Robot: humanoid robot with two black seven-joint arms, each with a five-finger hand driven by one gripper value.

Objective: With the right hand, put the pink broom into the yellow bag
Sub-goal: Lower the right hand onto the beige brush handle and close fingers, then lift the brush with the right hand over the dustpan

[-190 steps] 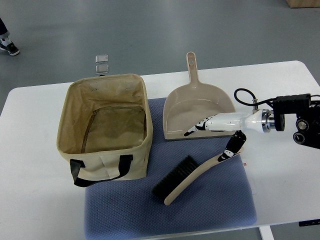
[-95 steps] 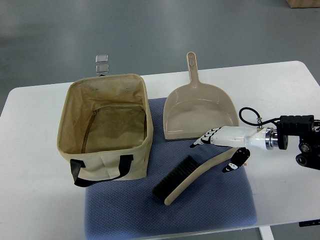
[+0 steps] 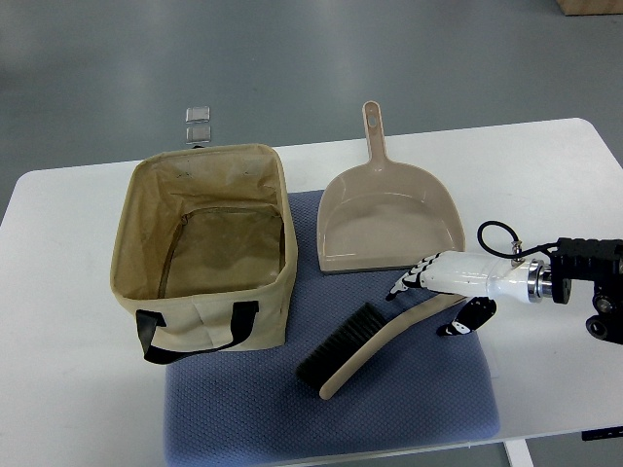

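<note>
Right hand (image 3: 440, 292) lower now, straddling broom (image 3: 375, 336) handle.

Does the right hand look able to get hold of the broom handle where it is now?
Probably yes. The right hand hangs open right at the handle end of the broom, which lies bare on the blue mat with nothing covering it.

Right hand (image 3: 440, 292) lowered off dustpan (image 3: 387, 220) onto broom (image 3: 375, 337) handle.

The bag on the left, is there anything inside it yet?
No, the bag shows only its bare fabric floor; the broom lies outside on the blue mat.
</note>
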